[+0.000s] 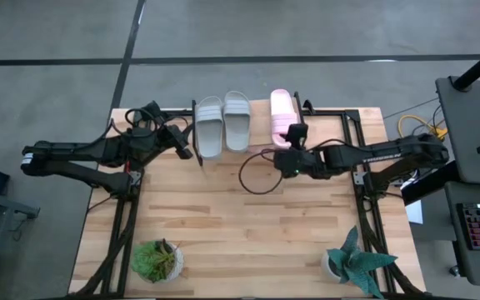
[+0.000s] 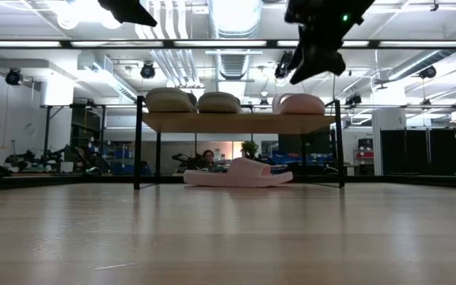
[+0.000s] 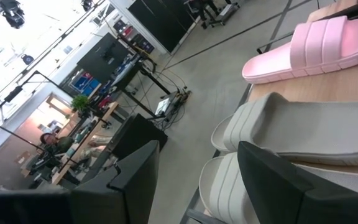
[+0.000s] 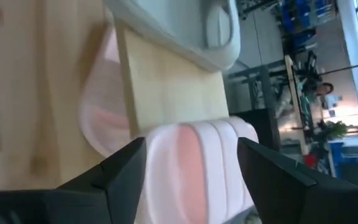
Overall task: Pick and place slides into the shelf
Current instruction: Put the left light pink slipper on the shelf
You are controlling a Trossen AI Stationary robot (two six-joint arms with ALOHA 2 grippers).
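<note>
The light wooden table (image 1: 248, 225) stood on a grey concrete floor (image 1: 57, 50). Along its near edge sat two potted plants, a round green one (image 1: 156, 260) to the left and a spiky one (image 1: 352, 260) to the right. In the low view the room behind showed ceiling lights and ducts, dark benches, and a seated person (image 2: 207, 159) far off.

The shelf (image 1: 257, 125) stood at the table's far edge. On its plank top, from left to right, lay two pale grey slides (image 1: 209, 127) (image 1: 237, 121) side by side, then a pink slide (image 1: 282, 115). A second pink slide (image 2: 238, 173) lay on the table beneath the plank, between the black legs.

The left gripper (image 1: 192, 150) hung just left of the grey pair, its fingers (image 3: 135, 180) parted and holding nothing. The right gripper (image 1: 294, 132) hovered over the near end of the upper pink slide, fingers (image 4: 126, 171) partly open and not touching it.
</note>
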